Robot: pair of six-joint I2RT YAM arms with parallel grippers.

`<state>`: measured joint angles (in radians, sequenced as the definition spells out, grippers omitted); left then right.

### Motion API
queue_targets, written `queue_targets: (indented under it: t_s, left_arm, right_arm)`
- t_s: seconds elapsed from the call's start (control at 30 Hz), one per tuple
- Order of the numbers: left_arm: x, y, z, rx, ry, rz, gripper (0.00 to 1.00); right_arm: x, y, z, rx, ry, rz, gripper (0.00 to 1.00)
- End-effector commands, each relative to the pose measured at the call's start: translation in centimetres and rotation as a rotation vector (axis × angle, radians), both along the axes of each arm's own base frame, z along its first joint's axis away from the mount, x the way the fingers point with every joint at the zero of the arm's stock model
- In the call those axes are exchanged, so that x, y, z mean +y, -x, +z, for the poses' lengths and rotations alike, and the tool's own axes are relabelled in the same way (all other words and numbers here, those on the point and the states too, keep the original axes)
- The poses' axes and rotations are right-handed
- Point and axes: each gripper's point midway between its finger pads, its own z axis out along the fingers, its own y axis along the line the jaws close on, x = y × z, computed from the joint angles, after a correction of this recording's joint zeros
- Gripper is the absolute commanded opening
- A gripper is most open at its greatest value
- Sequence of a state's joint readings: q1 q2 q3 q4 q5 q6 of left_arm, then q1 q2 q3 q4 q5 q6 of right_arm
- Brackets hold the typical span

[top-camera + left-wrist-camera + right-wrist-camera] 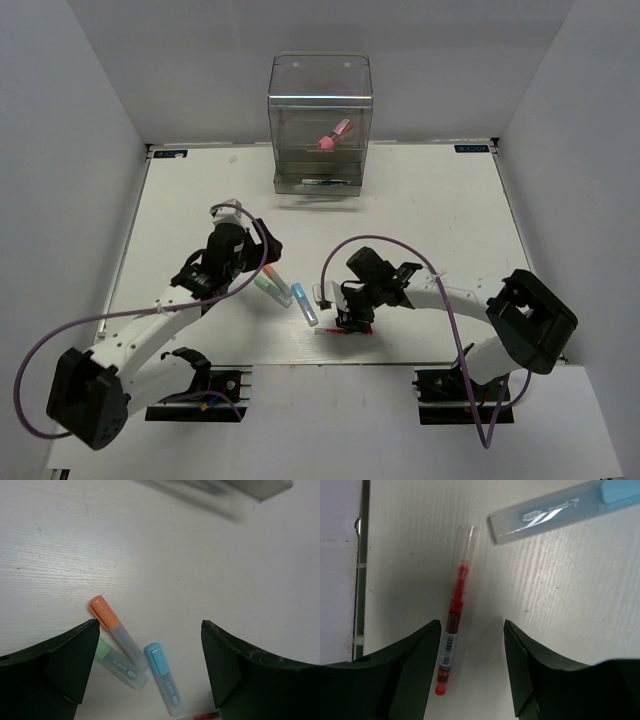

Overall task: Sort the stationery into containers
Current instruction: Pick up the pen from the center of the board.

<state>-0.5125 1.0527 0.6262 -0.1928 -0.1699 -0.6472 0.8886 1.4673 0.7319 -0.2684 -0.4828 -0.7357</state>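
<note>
Nearest the arm bases, the red pen (452, 645) lies flat on the table (430, 200) by the near edge, clear cap end pointing left. The right claw (472, 670) is down over it with jaws partly spread and the pen between them, not pinched. The pen sits off-centre, just beside one finger (415, 665), with a clear gap to the other. To do this grab well, it should shift the claw sideways so the barrel is centred. If it doesn't, the one-sided close will probably roll or skate a thin round pen across the table. Tips should go right down to the surface and bite on the labelled mid-barrel, not the slick cap. The blue marker (555, 512) has its clear end just past the pen tip, apart from it, so the lift should go straight up to stay off it. Next out, the left claw (150, 665) hangs above the marker cluster, jaws spread wide, holding nothing. The orange marker (112, 630) and green marker (120, 665) lie side by side, about touching, and the blue one is just beside them. That's too tight for a clean single pick, so the blue one on the outside is the easier next target. Far end of the table: the box (320, 100) stands against the back wall. The pink piece (335, 135) is already inside, higher up. The dark pens (322, 182) are in the bottom drawer (285, 185), which looks pulled out. The red pen likely belongs there, laid lengthwise along the drawer.
</note>
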Motion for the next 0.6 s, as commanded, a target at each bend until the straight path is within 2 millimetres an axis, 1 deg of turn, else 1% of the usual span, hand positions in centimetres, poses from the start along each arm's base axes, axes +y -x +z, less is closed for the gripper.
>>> queue_targets:
  t_s: [0.0,0.07,0.1,0.13,0.17,0.2,0.27,0.33,0.37,0.4,0.43,0.47,0.5,0.57]
  left_arm:
    - [1.9,-0.3,2.8,-0.049,0.101,0.188,0.92]
    - [2.3,0.5,2.3,-0.031,0.119,0.204,0.92]
    - [2.4,0.7,2.2,-0.029,0.128,0.209,0.92]
    - [2.5,1.1,1.4,-0.015,0.13,0.216,0.92]
    - [2.5,1.2,1.5,-0.015,0.155,0.229,0.92]
    - [2.6,1.3,1.1,-0.003,0.165,0.239,0.92]
    - [2.6,1.6,0.8,0.005,0.183,0.252,0.92]
    - [2.6,1.7,0.7,0.023,0.209,0.274,0.92]
    - [2.6,1.8,0.5,0.035,0.212,0.282,0.92]
    - [2.6,2.0,0.3,0.049,0.224,0.295,0.92]
    - [2.6,2.0,0.3,0.051,0.233,0.301,0.92]
    - [2.6,1.9,0.4,0.053,0.242,0.306,0.92]
    - [2.6,1.9,0.4,0.055,0.25,0.311,0.92]
    - [2.5,1.9,0.7,0.05,0.264,0.316,0.92]
  right_arm:
    - [0.0,0.7,-1.1,-0.019,0.028,0.0,0.59]
    - [-0.2,0.8,-1.2,-0.033,0.037,0.002,0.58]
    - [-0.4,1.4,-1.6,-0.033,0.046,0.013,0.56]
    - [-0.6,1.2,-1.8,-0.051,0.059,0.007,0.56]
    - [-0.7,1.3,-2.0,-0.061,0.065,0.013,0.55]
    - [-0.9,1.5,-2.5,-0.07,0.076,0.015,0.55]
    - [-1.3,1.3,-3.0,-0.096,0.101,-0.002,0.52]
    - [-1.2,1.1,-3.1,-0.112,0.097,-0.016,0.46]
    - [-1.6,0.6,-3.4,-0.139,0.112,-0.033,0.44]
    - [-1.6,0.6,-3.6,-0.14,0.118,-0.042,0.38]
    - [-1.7,0.2,-3.6,-0.157,0.126,-0.057,0.35]
    - [-1.8,0.3,-3.6,-0.164,0.128,-0.056,0.33]
    - [-2.0,0.3,-3.7,-0.161,0.135,-0.061,0.28]
    - [-2.2,0.1,-3.6,-0.175,0.139,-0.065,0.22]
